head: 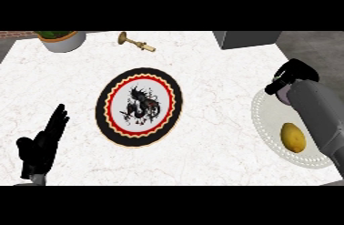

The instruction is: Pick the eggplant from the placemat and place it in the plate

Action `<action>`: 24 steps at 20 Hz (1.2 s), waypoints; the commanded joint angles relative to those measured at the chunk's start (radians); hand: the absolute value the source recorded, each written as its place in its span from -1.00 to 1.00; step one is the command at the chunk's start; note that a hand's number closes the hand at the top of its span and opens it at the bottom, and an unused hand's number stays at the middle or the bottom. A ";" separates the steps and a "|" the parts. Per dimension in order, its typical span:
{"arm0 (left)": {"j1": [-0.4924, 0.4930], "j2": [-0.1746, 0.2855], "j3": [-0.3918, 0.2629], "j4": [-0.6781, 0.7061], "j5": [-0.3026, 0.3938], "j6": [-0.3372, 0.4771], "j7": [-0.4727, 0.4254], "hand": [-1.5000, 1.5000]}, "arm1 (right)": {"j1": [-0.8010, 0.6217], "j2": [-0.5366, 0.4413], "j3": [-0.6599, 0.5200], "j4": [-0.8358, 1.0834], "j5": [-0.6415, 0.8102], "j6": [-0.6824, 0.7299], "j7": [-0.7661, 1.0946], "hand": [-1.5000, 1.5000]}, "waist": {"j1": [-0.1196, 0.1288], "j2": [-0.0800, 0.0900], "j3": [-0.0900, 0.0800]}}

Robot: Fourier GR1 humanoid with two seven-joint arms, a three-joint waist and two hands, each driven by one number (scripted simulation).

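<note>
Your right hand [295, 74] is at the upper right of the frame, black fingers curled down over the eggplant [285, 94]. Only a small dull-purple patch shows under the palm, so read it as grasping the eggplant. You cannot tell whether it is lifted yet or touching the mat.

Step in hand, as a judgement: the pick, grasp made, carry not yet begun. The next move calls for a lift clear of the mat, then a sweep toward frame centre and a lowering onto the plate's middle.

The eggplant is at the upper edge of the placemat [269, 124], a round white mat with a lacy, scalloped border at the right of the frame. A yellow, smooth, oval fruit [293, 137], lemon-like, lies on the same mat, lower down, apart from the hand.

The plate [106, 105] is at centre, well apart from the mat: glossy, black wavy rim, red ring, white middle with an inky black design.

The worktop [215, 142] is pale marble with faint veins.

Your left hand [42, 144] rests at the lower left, fingers straight and up, holding nothing.
</note>
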 commanded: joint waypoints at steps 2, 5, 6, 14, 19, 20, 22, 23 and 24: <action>0.007 0.003 0.010 -0.001 0.004 0.004 0.001 0.00 | -0.052 0.110 0.012 -0.094 0.036 -0.196 0.161 1.00 | 0.003 -0.009 -0.003; 0.013 0.005 0.002 -0.005 0.000 -0.004 -0.004 0.00 | -0.088 0.194 0.055 -0.142 0.089 -0.275 0.261 1.00 | 0.025 -0.004 -0.004; 0.018 0.004 0.006 0.002 0.006 -0.005 0.001 0.00 | -0.108 0.205 0.065 -0.161 0.109 -0.304 0.298 1.00 | 0.022 -0.007 -0.005; 0.015 0.004 -0.008 -0.018 0.000 -0.016 -0.007 0.00 | -0.246 0.374 0.204 -0.267 0.325 -0.419 0.620 1.00 | 0.052 0.009 0.002; 0.007 0.007 -0.009 -0.020 0.002 -0.027 -0.010 0.00 | -0.298 0.422 0.254 -0.313 0.432 -0.384 0.782 1.00 | 0.078 0.038 0.007; -0.003 -0.011 -0.022 -0.033 0.002 -0.023 -0.002 0.00 | -0.301 0.423 0.271 -0.329 0.455 -0.377 0.802 1.00 | 0.079 0.042 0.009; -0.008 0.002 -0.018 -0.037 0.001 -0.030 -0.009 0.00 | -0.302 0.423 0.283 -0.343 0.479 -0.343 0.865 1.00 | 0.103 0.056 0.010; -0.022 -0.013 -0.024 -0.039 -0.001 -0.019 -0.002 0.00 | -0.304 0.424 0.280 -0.373 0.487 -0.336 0.885 1.00 | 0.091 0.058 0.012; -0.021 0.002 -0.026 -0.046 0.006 -0.046 -0.003 0.00 | -0.307 0.424 0.284 -0.386 0.489 -0.323 0.901 1.00 | 0.113 0.063 0.012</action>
